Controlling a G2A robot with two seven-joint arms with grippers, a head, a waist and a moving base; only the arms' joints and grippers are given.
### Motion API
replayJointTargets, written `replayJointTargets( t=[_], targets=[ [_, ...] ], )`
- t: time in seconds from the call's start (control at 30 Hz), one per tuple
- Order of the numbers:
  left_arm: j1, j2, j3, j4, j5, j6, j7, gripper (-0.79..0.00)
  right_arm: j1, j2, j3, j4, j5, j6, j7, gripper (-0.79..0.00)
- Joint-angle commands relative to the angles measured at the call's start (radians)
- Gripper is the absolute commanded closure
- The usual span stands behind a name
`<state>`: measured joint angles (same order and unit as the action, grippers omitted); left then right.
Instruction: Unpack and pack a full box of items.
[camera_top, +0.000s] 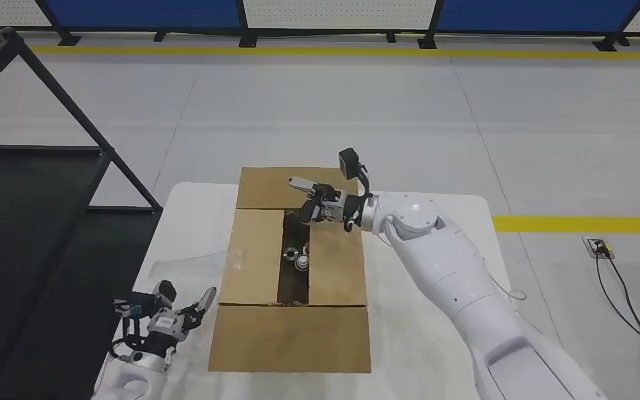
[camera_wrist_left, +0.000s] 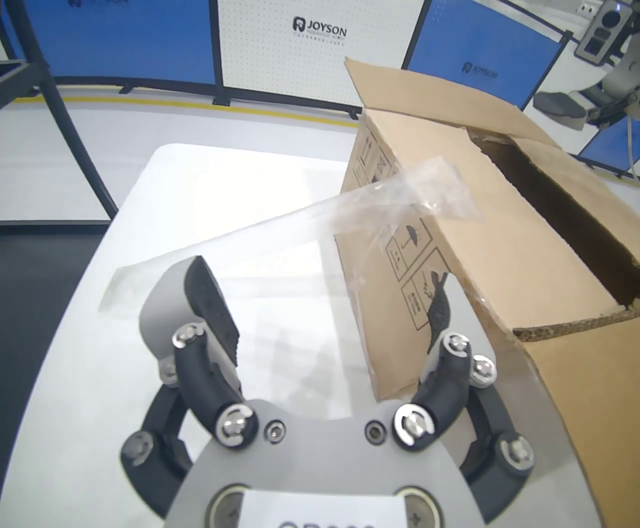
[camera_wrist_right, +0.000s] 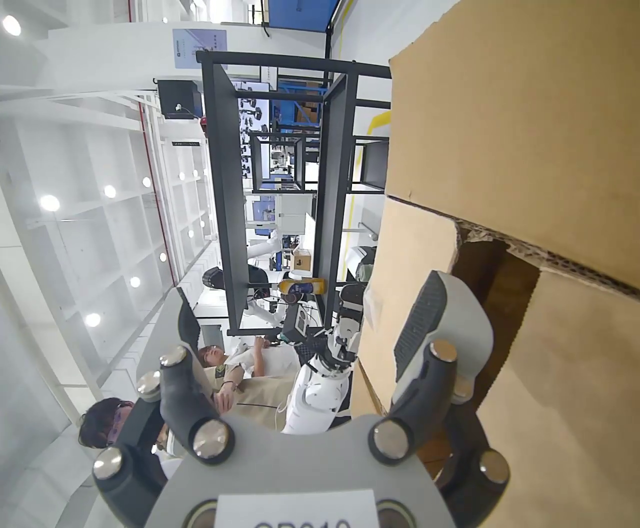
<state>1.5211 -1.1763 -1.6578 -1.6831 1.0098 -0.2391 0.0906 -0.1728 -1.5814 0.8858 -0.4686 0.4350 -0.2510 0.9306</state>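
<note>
A brown cardboard box stands mid-table, its end flaps folded out and the two long top flaps leaving a narrow gap. Small pale items show down in that gap. My right gripper hangs open over the box's far end, one finger above the gap beside a flap. My left gripper sits open near the table's front left corner, left of the box, with nothing between its fingers. A clear plastic strip runs from the box side down to the table.
The white table has bare room left of the box and right of it. A black metal frame stands off the table's left side. Blue partition panels line the far floor.
</note>
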Motion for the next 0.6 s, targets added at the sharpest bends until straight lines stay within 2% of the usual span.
replayJointTargets(
  t=[0.0,0.2,0.4,0.57],
  targets=[
    [0.012,0.0,-0.022,-0.005,-0.029,-0.004,0.015,-0.785,0.0,0.0,0.0,0.0,0.0,0.0,0.0,-0.785],
    [0.037,0.002,-0.09,-0.005,-0.096,-0.012,0.03,-0.785,-0.048,0.008,-0.031,-0.104,-0.1,0.037,0.045,-0.785],
    [0.057,0.004,-0.136,-0.003,-0.136,-0.035,0.04,-0.785,-0.07,0.004,-0.073,-0.163,-0.211,0.097,-0.003,-0.785],
    [0.072,0.004,-0.162,-0.009,-0.156,-0.05,0.044,-0.785,-0.076,-0.006,-0.088,-0.169,-0.237,0.132,-0.031,-0.785]
  ],
)
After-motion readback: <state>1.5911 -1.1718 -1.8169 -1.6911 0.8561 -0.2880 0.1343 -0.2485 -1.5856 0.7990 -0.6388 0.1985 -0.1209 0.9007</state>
